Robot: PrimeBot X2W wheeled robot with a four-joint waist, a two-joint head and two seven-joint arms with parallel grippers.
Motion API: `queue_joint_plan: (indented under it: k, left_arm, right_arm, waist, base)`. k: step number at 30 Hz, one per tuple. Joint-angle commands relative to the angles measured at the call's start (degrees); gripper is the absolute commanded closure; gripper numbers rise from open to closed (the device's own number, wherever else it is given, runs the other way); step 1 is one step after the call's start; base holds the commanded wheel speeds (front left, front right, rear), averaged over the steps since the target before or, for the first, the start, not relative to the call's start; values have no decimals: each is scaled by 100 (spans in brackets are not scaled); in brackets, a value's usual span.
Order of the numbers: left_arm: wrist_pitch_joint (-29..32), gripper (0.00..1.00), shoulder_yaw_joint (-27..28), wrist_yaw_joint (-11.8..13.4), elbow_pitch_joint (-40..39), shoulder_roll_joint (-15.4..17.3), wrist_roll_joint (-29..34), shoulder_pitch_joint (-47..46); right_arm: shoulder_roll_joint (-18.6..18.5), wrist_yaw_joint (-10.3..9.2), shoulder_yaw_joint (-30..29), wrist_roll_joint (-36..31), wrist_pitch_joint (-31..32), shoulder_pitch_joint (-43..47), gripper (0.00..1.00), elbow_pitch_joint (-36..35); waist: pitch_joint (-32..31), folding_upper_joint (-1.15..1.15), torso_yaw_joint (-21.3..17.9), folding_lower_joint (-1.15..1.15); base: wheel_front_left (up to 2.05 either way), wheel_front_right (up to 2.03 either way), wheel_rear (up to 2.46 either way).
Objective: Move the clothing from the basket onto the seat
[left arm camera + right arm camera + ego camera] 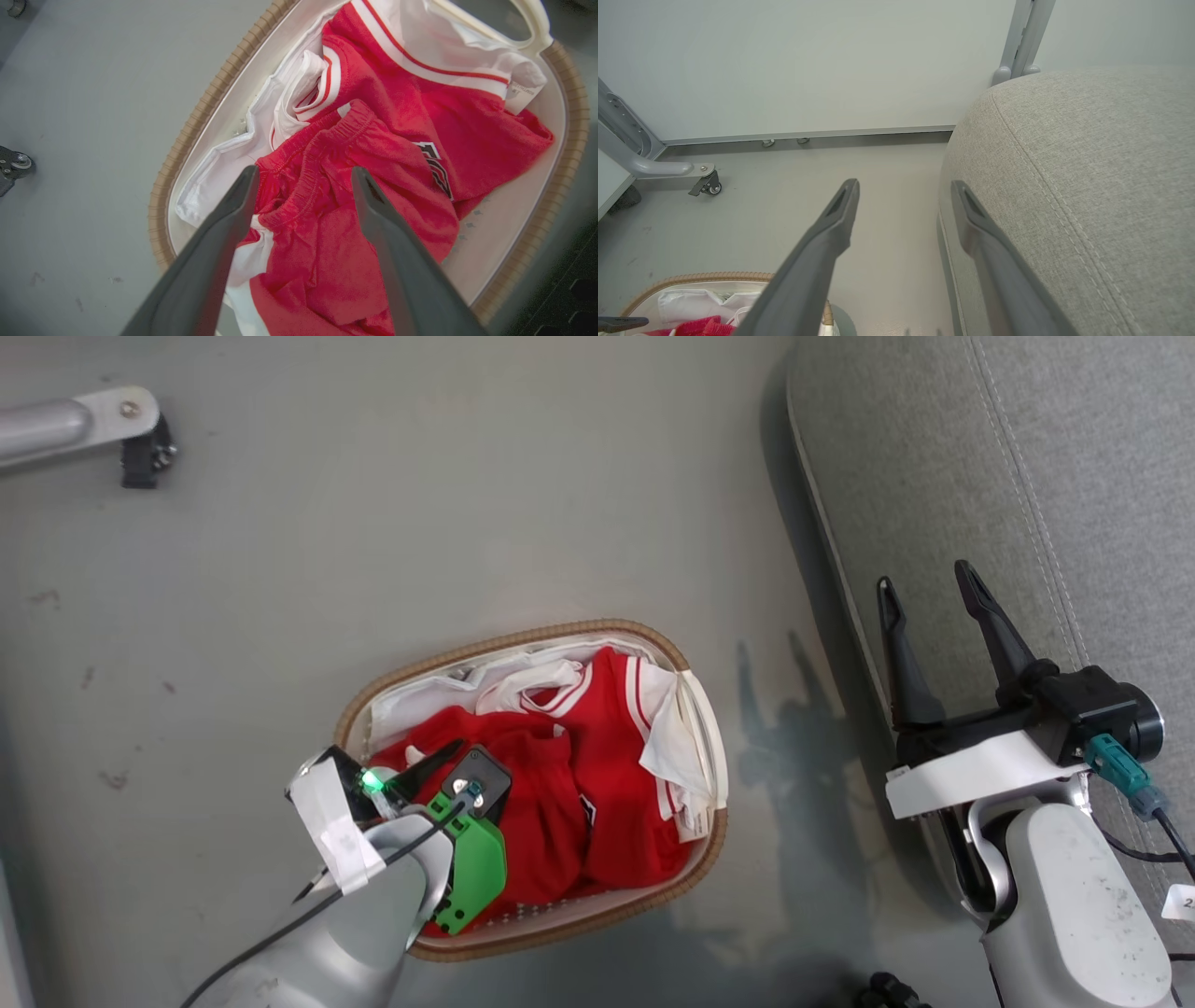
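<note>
red jersey and red shorts with white trim [597,775] are lying crumpled inside the small oval white plastic basket with tan woven rim [523,637]. basket is sitting on the grey floor [373,523], left of the large light-grey fabric seat cushion [934,476] and apart from it. left gripper [304,172] is hanging over the shorts at the basket's near left, fingers spread wide, grasping nothing; cannot tell if the tips are touching cloth. right gripper [924,577] is hovering at the seat's left edge, released, holding nothing.
</note>
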Motion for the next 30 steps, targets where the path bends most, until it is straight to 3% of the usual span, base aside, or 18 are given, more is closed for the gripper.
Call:
queue_joint_plan:
  k: [1,12,30]
  left_arm:
    - [8,0,-80,-12,74,56,-56,-188]
    - [450,0,-624,-12,523,225,-493,-629]
    - [1101,0,-791,-12,697,559,-772,-847]
  right_arm:
    - [-20,-4,17,51,-10,-107,0,-35]
    - [-18,-4,249,87,-10,-357,0,-180]
    - [-18,-4,553,125,-10,-558,0,-350]
  waist:
    - [346,0,-266,-1]
    - [936,0,-542,-1]
    - [1363,0,-839,-1]
  base:
    - [0,0,0]
    - [0,0,0]
    - [0,0,0]
